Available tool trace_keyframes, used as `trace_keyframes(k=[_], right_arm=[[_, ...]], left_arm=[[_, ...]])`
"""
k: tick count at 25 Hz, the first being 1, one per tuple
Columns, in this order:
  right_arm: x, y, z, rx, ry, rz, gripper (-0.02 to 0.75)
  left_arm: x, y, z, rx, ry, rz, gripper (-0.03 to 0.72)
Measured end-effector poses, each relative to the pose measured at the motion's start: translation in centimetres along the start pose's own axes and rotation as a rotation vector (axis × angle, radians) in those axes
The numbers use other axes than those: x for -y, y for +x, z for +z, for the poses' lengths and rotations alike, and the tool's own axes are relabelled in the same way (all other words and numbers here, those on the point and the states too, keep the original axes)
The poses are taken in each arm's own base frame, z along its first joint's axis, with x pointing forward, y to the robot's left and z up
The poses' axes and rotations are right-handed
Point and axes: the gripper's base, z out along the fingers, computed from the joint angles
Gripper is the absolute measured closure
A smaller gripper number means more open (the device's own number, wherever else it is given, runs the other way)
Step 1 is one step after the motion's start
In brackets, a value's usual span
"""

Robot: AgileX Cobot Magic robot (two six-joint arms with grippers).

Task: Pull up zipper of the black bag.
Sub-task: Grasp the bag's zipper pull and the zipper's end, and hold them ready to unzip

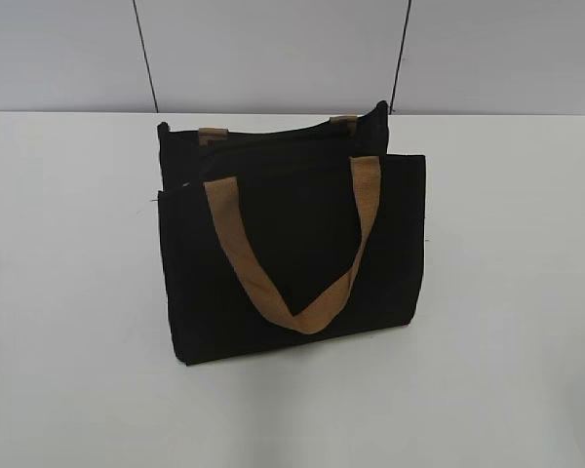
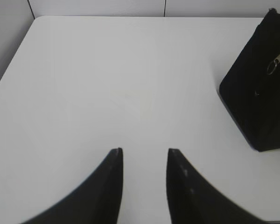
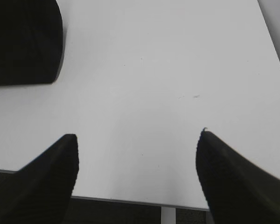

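Observation:
The black bag point(image 1: 292, 258) stands upright in the middle of the white table, with a tan strap handle point(image 1: 297, 244) hanging down its near face. Its top edge gapes open. The left wrist view shows one end of the bag point(image 2: 256, 98) at the right, with the silver-grey pull tab of the zipper point(image 2: 276, 60) hanging on its side. My left gripper point(image 2: 143, 150) is open and empty over bare table, well to the left of the bag. My right gripper point(image 3: 137, 135) is wide open and empty at the table's near edge; a corner of the bag point(image 3: 23, 42) shows at upper left.
The white table point(image 1: 68, 292) runs wide on both sides of the bag. A grey panelled wall point(image 1: 273, 49) stands behind it. The table's near edge point(image 3: 130, 200) lies under my right gripper.

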Motion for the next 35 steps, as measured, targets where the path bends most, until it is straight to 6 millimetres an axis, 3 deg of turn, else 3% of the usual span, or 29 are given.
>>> trace_keyframes(k=[25,27,32,35], right_arm=[[0.0,0.0,0.0,0.000,0.000,0.000,0.143],[0.0,0.0,0.0,0.000,0.000,0.000,0.143],[0.0,0.0,0.0,0.000,0.000,0.000,0.143],[0.0,0.0,0.0,0.000,0.000,0.000,0.143]], left_arm=[[0.0,0.0,0.0,0.003,0.000,0.000,0.442],[0.0,-0.4,-0.2,0.032,0.000,0.000,0.407],[-0.1,-2.9,0.8,0.168,-0.011,0.006,0.223],[0.0,-4.8,2.4,0.300,-0.001,-0.005,0.192]])
